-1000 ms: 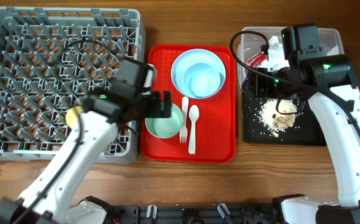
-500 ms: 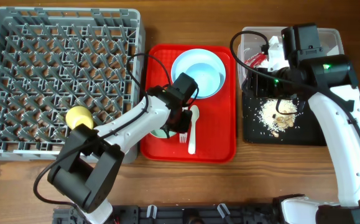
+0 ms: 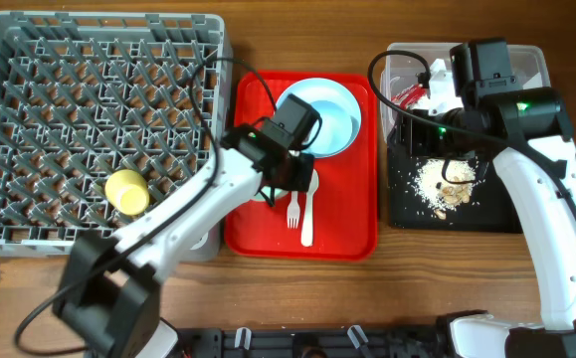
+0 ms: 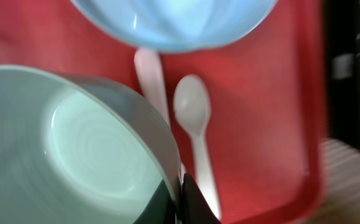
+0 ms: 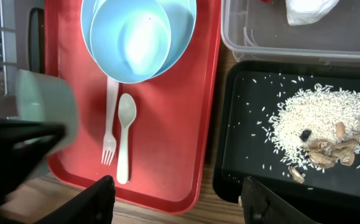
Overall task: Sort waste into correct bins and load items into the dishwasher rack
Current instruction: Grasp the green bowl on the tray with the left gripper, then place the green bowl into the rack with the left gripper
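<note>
Toward the near edge, mid-desk, the fork point(image 3: 292, 207) and spoon point(image 3: 308, 204) lie side by side on the red tray point(image 3: 352, 199). Just left of them, the light green bowl point(image 4: 86, 149) is held tilted by its rim, with the left pincer point(image 4: 180, 199) clamped on it. This is judged a grip for carrying. The tray lip and the wall of the dishwasher rack point(image 3: 9, 60), at the far left corner, must be cleared. The yellow cup point(image 3: 127, 191) is lodged at the rack's near side, and open pegs are seen elsewhere. Toward the right edge, crumbs point(image 3: 445, 184) lie in the black tray point(image 3: 496, 214), and the right pincer point(image 5: 183, 202) is held spread and empty above. The wrapper point(image 3: 410, 96) and napkin point(image 3: 439, 80) are noted in the clear tub point(image 3: 531, 60) at the far right corner.
</note>
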`<state>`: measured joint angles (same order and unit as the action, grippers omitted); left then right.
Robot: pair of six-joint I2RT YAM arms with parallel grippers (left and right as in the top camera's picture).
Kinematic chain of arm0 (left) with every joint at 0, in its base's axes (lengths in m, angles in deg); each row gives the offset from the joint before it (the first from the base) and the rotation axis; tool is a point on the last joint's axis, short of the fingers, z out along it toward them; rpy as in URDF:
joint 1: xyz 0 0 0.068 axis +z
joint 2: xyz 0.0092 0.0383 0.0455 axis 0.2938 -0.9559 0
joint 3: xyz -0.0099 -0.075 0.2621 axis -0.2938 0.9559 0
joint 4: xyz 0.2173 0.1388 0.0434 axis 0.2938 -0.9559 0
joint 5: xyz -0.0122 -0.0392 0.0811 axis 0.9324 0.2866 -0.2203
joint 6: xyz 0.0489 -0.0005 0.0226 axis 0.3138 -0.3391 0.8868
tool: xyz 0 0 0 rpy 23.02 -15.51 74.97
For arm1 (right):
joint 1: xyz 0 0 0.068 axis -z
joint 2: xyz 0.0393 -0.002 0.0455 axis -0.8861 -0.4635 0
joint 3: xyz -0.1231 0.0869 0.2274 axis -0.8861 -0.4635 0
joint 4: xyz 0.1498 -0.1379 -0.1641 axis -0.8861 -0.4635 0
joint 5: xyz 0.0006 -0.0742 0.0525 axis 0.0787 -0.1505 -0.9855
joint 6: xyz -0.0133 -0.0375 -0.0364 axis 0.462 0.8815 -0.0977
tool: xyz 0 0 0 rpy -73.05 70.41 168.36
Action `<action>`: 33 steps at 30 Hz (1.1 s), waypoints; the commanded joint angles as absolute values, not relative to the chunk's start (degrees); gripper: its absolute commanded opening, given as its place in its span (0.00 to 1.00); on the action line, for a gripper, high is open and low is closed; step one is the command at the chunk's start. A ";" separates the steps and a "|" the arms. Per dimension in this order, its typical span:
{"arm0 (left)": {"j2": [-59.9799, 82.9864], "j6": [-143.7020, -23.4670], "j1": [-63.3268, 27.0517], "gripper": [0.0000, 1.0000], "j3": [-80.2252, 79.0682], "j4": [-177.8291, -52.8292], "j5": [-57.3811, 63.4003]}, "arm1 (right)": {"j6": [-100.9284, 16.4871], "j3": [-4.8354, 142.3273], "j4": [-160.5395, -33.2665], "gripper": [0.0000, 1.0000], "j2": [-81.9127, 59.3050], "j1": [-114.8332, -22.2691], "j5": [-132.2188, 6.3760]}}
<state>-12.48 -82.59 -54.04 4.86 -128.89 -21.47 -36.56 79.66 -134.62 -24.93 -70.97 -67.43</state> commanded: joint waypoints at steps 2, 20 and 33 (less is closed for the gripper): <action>-1.80 -81.98 -47.92 0.04 1.54 -129.33 -21.03 | -35.82 79.90 -134.70 0.66 -24.54 -71.14 -66.39; -12.31 -69.85 -3.88 0.04 1.54 -115.86 40.21 | -35.82 79.90 -134.70 0.66 -24.54 -71.14 -66.41; -25.36 -69.85 3.45 0.04 1.54 -116.30 44.76 | -35.82 79.90 -135.56 0.65 -24.54 -71.14 -66.41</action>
<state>-22.78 -71.16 1.04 2.15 -115.21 45.63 -36.56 79.64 -135.36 -24.93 -70.97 -67.41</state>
